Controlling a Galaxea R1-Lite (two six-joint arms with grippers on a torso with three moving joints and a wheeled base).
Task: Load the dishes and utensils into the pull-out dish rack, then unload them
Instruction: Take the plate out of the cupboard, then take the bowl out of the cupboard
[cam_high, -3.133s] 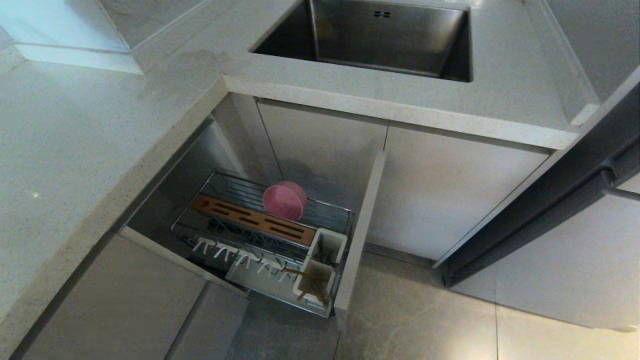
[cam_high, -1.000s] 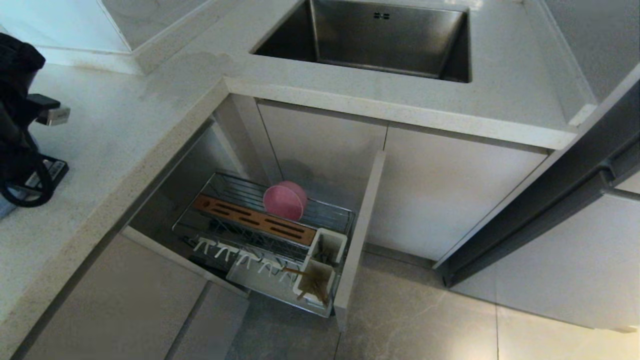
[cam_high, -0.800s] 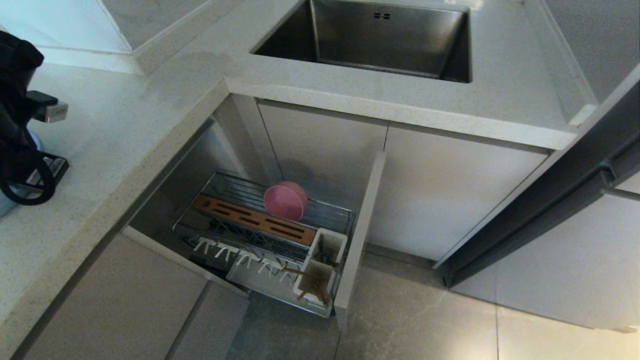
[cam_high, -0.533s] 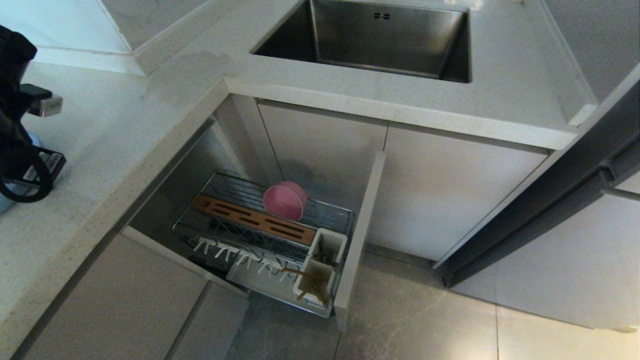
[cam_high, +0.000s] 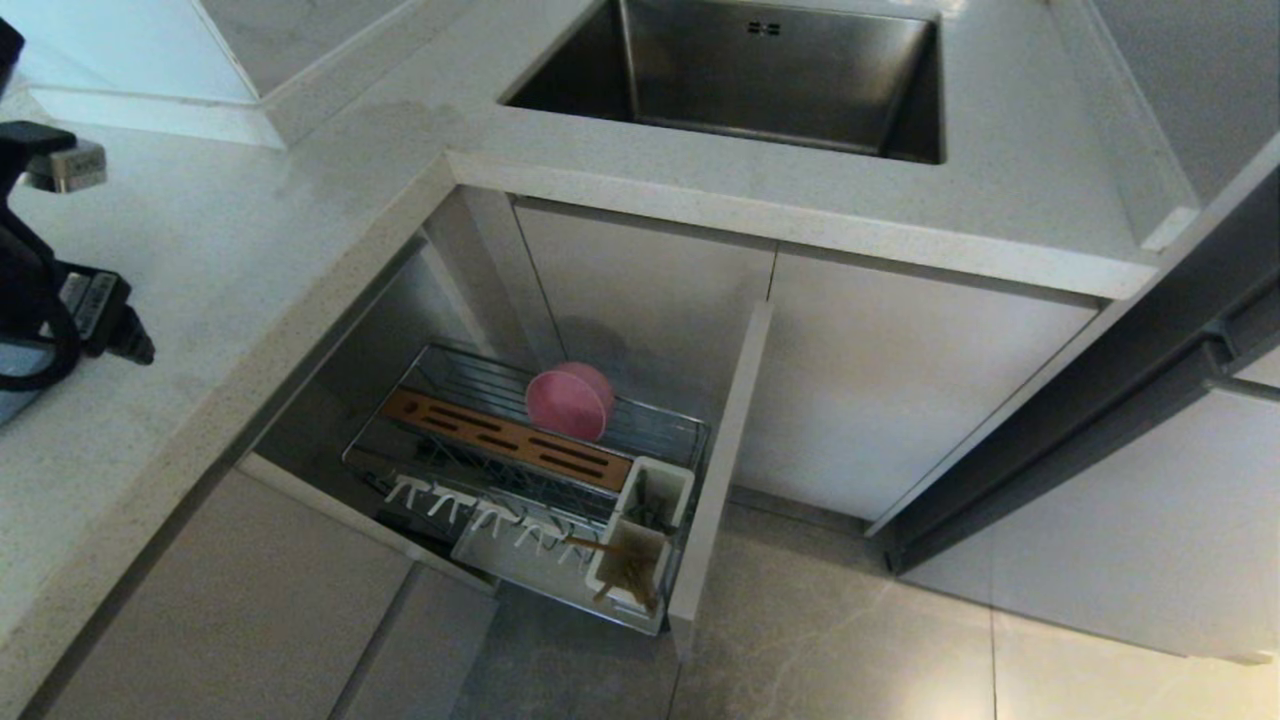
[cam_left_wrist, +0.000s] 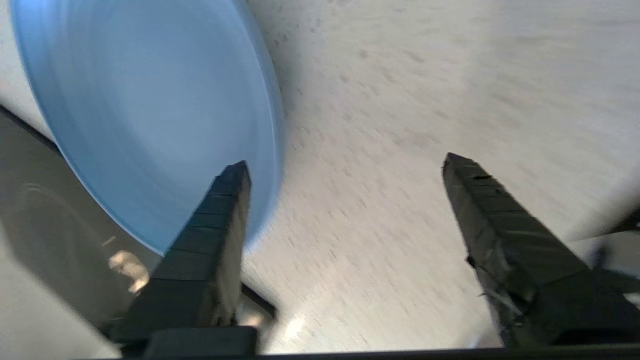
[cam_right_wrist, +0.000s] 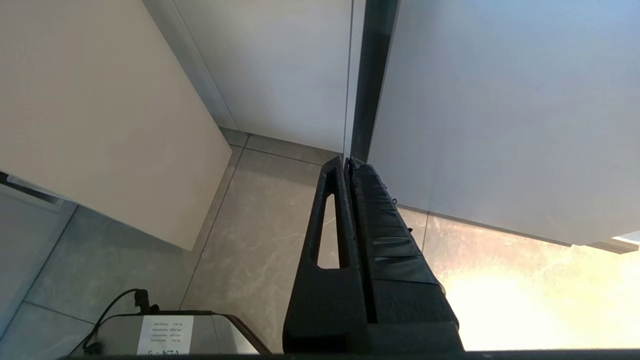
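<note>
Change: your left gripper (cam_left_wrist: 345, 165) has spread its fingers (cam_left_wrist: 225, 210) and the arm has lowered since a second ago; they hold nothing now.
Plate (cam_left_wrist: 150, 110): pale blue, smooth, shallow, lying on the speckled counter (cam_left_wrist: 425, 90), one finger over its rim.
Meaning: you have probably just unloaded it.
Rack (cam_high: 530, 470): chrome wire, wooden strip; matte pink bowl (cam_high: 570, 402) inside.
Right gripper (cam_right_wrist: 348, 165): fingers closed, parked.

No text can be read anywhere. A white label (cam_right_wrist: 165, 334) on a grey box low in the right wrist view bears a few lines of small print, too small to make out. A label (cam_high: 88, 300) on the left arm's black housing in the head view is equally illegible
</note>
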